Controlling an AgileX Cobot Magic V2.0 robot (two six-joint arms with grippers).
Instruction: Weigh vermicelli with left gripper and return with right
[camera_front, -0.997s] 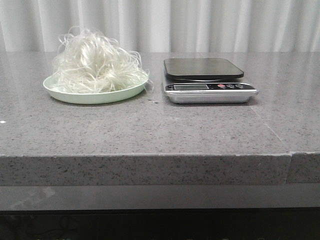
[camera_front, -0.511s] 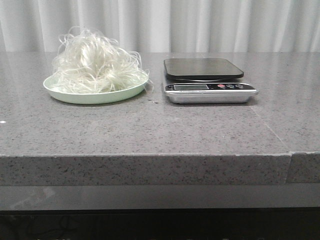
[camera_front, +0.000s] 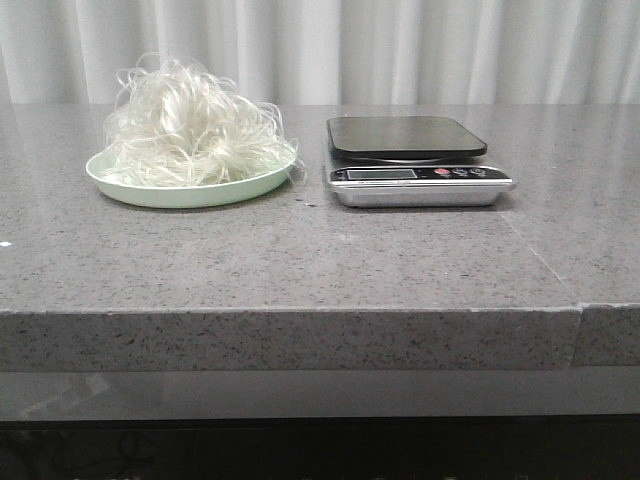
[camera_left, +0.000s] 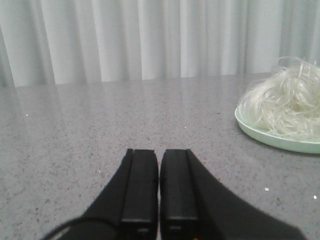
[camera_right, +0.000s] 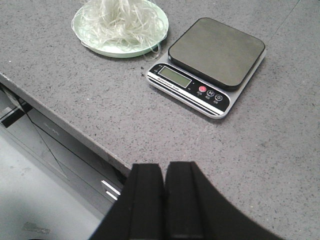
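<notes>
**Nothing weighed yet: vermicelli on its plate, both claws idle**

Front view: the vermicelli (camera_front: 190, 125) sits heaped on the pale green plate (camera_front: 150, 190), a fluffy tangle of thin, glossy white strands, a few stray loops spilling past the rim. Just beside it on the speckled grey stone counter (camera_front: 300, 260) stands the scale (camera_front: 415, 160), a dark, smooth, rounded-square platform over a silver base with a small display and buttons. Its platform is bare. Neither of my arms shows here.

Left wrist view: my left claw (camera_left: 159, 187) has its two matte black fingers pressed together, holding nothing, low over the counter. The noodles and the plate's rim lie off to one side, well apart from the fingertips.

Right wrist view: my right claw (camera_right: 164, 200) is likewise pressed together and empty, hanging near the counter's front edge, with scale and plate both ahead of it.

I judge the task unstarted: the lift onto the scale and the return to the plate both remain.
</notes>
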